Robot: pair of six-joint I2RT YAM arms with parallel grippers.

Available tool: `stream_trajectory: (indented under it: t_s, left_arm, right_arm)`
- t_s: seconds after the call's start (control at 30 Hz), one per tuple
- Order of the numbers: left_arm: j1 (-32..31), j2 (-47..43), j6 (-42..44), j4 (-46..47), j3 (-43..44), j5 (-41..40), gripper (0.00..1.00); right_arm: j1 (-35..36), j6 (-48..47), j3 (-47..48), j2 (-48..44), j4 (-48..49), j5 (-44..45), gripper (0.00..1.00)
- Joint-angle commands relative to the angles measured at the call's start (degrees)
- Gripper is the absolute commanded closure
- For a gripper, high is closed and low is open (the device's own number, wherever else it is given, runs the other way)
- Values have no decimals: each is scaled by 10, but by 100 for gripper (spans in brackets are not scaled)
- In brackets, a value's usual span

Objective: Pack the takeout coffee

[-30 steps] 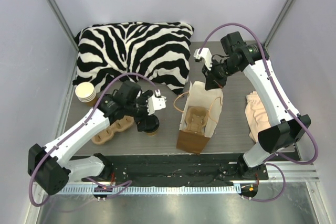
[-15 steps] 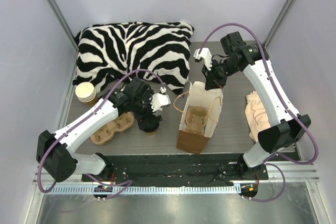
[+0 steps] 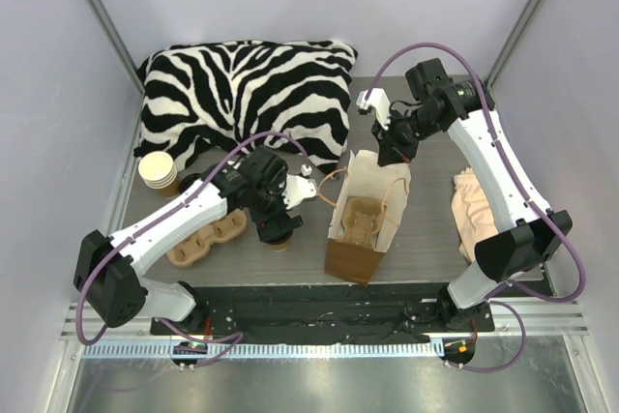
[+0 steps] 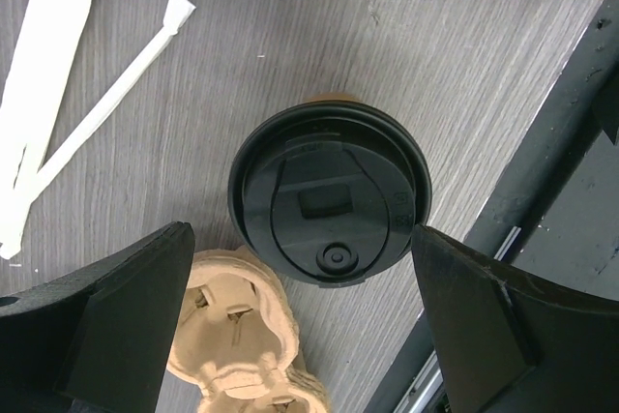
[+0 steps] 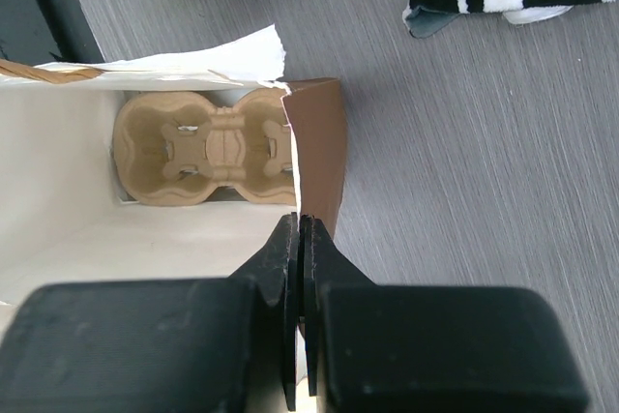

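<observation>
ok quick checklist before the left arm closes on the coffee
1. left jaws wide open: ok
2. takeout coffee upright, lid on, centred between them: ok
3. jaws low enough to catch the cup's wall: cannot tell
4. loose cup carrier clear of the closing path: cannot tell, it lies right beside the cup
5. right jaws shut on the paper bag rim, mouth held open: ok
6. bagged carrier lying flat, slots empty: ok
</observation>
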Motion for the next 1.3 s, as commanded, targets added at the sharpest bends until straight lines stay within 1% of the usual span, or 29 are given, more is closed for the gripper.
stream_trajectory:
  t_s: [0.0, 0.33, 0.63, 0.87, 1.17, 1.23, 1.27]
  left_arm:
    - [-8, 1, -6, 0, 19, -2, 0]
    - [-11, 16, -9, 6, 18, -9, 0]
    - [-17, 28, -14, 17, 10, -15, 4]
    - [-24, 31, -13, 21, -7, -22, 12]
    - [-25, 36, -9, 24, -27, -24, 13]
    - [-25, 37, -10, 26, -33, -24, 16]
    - [-25, 37, -10, 26, -34, -24, 19]
  right_arm:
    - [3, 5, 8, -1, -31, 1, 99]
    - [3, 5, 5, -1, -31, 0, 99]
    - [3, 5, 3, 0, -30, 0, 99]
    - [3, 5, 3, 0, -31, 0, 99]
    - [3, 5, 4, 1, -31, 2, 99]
    - [3, 5, 4, 2, -31, 2, 99]
    - [3, 5, 3, 1, -31, 2, 99]
